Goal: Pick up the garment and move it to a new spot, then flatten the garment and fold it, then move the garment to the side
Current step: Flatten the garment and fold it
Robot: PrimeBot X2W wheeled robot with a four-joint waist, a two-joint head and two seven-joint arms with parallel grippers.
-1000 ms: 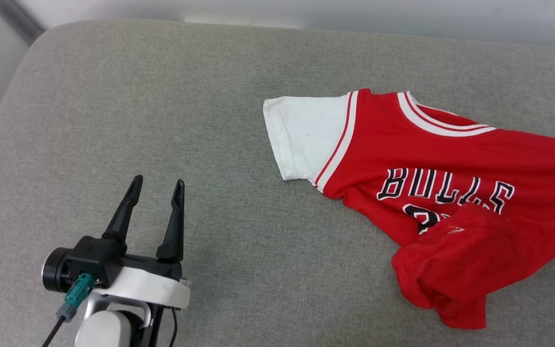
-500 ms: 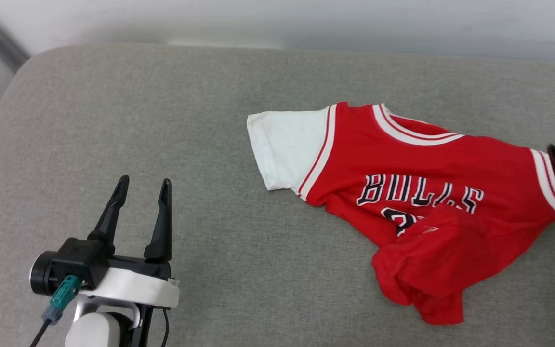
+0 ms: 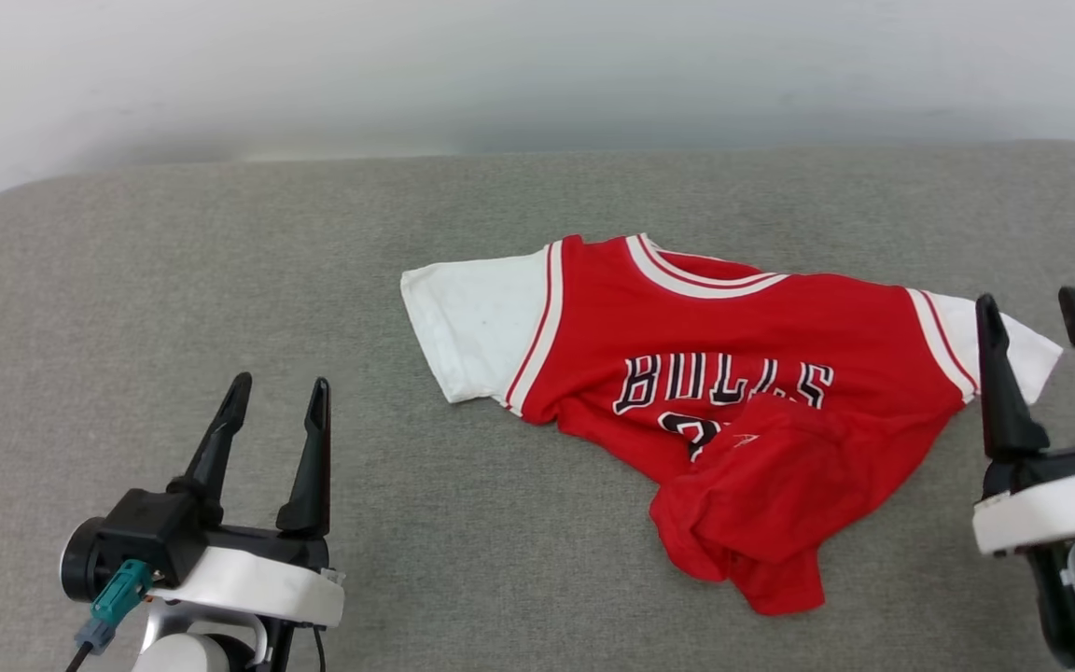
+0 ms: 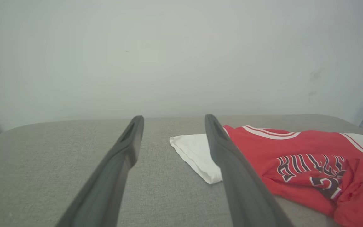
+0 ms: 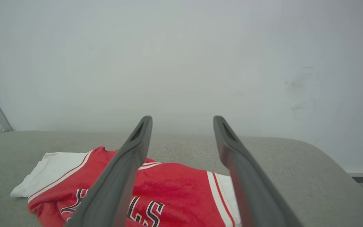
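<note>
The garment [image 3: 733, 373], a red jersey with white sleeves and "BULLS" lettering, lies on the grey cushion with its lower hem bunched up over the number. It also shows in the left wrist view as the garment [image 4: 304, 151] and in the right wrist view as the garment [image 5: 175, 186]. My left gripper [image 3: 276, 394] stands open at the lower left, well clear of the left sleeve. My right gripper [image 3: 1032, 308] stands open at the right edge, its fingertips beside the right sleeve. Nothing is between either pair of fingers [image 4: 128, 145] [image 5: 137, 148].
The grey cushion [image 3: 220, 280] spreads wide to the left of the jersey, with bare fabric in front of it too. A pale wall [image 3: 537, 75] runs along the cushion's far edge.
The camera has swung right, so the jersey sits nearer the middle of the picture. My right gripper has come into view and opened beside the right sleeve. The left gripper has moved a little.
</note>
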